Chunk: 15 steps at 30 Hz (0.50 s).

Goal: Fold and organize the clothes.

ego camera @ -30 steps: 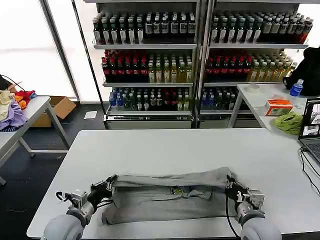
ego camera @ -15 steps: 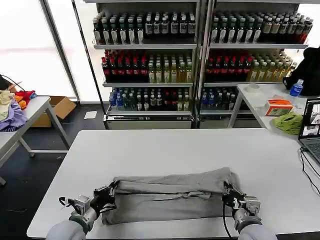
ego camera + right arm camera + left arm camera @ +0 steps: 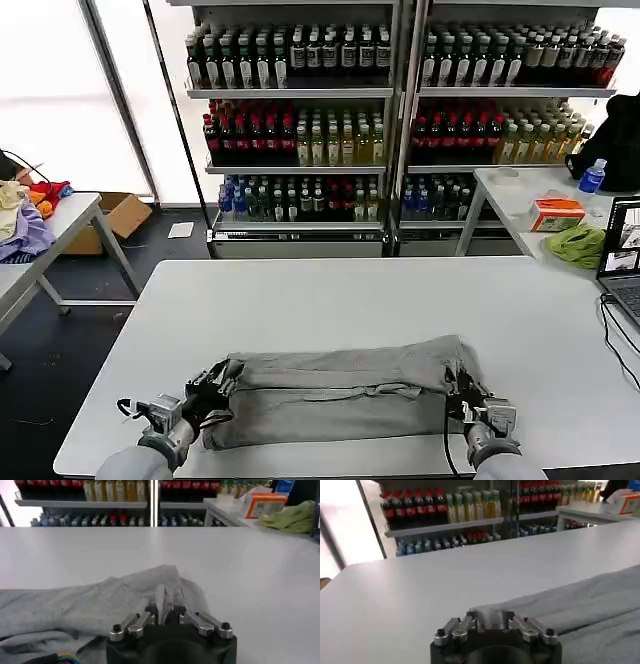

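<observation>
— From where you stand, what are the tools doing?

— Both are clamped on cloth. The left tool (image 3: pixel 216 385) pinches the left end of the grey shirt (image 3: pixel 340 390), and you can see its fingers (image 3: pixel 470 622) drawn in tight around a bunched corner. The right tool (image 3: pixel 462 392) is closed the same way on the right end, a ridge of fabric squeezed between its fingers (image 3: pixel 165 611).

— And the shirt itself?

— Lying across the near part of the white worktop (image 3: pixel 330 290), folded lengthwise into a long band, the upper layer doubled over the lower. It sits rumpled, and the lower layer sticks out past the top one on the left.

— So what worries you?

— The two ends. If one tool lets go before the other, or they travel at different heights, I reckon the top layer would slide and the fold go crooked. The pinches look small too; a tug could pull a corner free.

— Anything near enough to snag?

— No. The laptop (image 3: pixel 622 262) is at the worktop's right edge, well apart. The near edge is closer: drawn further back, the lower layer might droop over it.
</observation>
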### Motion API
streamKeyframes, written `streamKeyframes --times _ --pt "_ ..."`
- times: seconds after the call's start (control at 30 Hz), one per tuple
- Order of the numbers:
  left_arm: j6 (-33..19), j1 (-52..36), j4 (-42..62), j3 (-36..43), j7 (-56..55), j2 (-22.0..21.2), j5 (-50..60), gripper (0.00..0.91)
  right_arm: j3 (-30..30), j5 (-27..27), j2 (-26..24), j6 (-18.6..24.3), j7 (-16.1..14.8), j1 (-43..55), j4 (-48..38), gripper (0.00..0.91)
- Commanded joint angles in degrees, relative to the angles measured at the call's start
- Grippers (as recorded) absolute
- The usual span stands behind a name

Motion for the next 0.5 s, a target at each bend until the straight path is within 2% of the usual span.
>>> streamKeyframes --times 0.03,0.1,0.13,0.3,0.5 --pt "0.95 1.3 -4.04 -1.76 -1.62 -1.53 0.33 0.907 2.21 -0.81 -0.46 0.25 0.39 -0.62 0.85 0.907" --pt "0.98 1.56 -4.73 -2.39 -2.02 -2.55 0.43 0.907 2.63 -0.36 -0.58 0.34 0.41 -0.74 1.1 0.907" --pt "0.99 1.88 -5.04 -2.73 -2.37 -3.39 0.44 0.907 4.9 2.09 -1.03 1.59 0.15 -0.89 2.74 0.907" --pt "0.88 3.45 -6.03 -2.26 -3.73 -7.6 0.33 0.907 8.04 5.75 -1.45 2.14 0.24 -0.12 6.2 0.907" --pt "1.87 3.15 -4.15 -2.43 -5.6 -10.91 -2.17 0.907 7.8 5.95 -1.21 1.97 0.67 -0.08 7.28 0.907"
